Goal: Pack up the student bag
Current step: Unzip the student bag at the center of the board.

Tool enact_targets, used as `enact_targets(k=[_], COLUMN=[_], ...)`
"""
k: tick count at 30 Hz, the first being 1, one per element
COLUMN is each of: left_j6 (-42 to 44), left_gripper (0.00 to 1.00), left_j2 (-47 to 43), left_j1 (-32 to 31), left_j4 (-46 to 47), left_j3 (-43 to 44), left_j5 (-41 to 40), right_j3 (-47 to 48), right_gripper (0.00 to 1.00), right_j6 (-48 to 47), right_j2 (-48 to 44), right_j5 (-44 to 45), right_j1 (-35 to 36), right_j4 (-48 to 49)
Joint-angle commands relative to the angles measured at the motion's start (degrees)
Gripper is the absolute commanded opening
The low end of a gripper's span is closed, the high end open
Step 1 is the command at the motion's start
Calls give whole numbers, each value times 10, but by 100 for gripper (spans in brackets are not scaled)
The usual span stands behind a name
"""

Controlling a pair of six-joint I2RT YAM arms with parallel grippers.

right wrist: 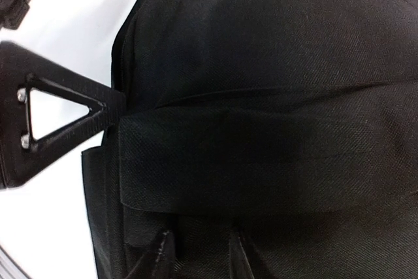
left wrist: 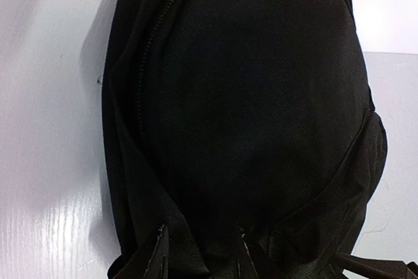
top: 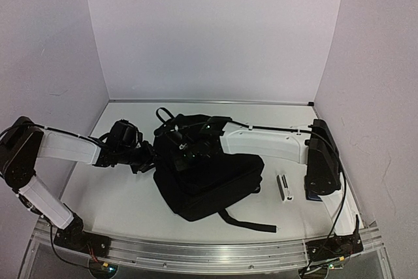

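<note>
Fingertips (left wrist: 160, 253) of left gripper (left wrist: 202, 256), left wrist view: narrowly parted, pressed into student bag (left wrist: 248, 109) fabric; hold not determinable. Right wrist view: right gripper (right wrist: 199, 253) likewise, below folded strap (right wrist: 261, 161). Top view: student bag at middle of table (top: 124, 200), 2 grippers at its far-left end.

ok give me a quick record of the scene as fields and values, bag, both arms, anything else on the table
backpack: black, lying mid table, top end away from the arm bases
strap: trails toward the near edge
left pincer: fingertips against the backpack fabric, grip unclear
right pincer: fingertips against the backpack fabric, grip unclear
small white item: right of the backpack, not touching it
</note>
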Motion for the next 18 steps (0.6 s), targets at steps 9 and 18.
enact_targets(k=[9, 18], left_j6=[-1, 5], left_gripper=[26, 35], left_j2=[6, 8], left_j1=[12, 12], left_j4=[29, 30], left_j3=[5, 11], left_j5=[8, 19], right_j3=[-20, 4], right_gripper=[21, 38], right_j6=[-27, -38], right_j2=[-51, -16], right_j5=[16, -33], right_j1=[-11, -13], right_j4=[-7, -5])
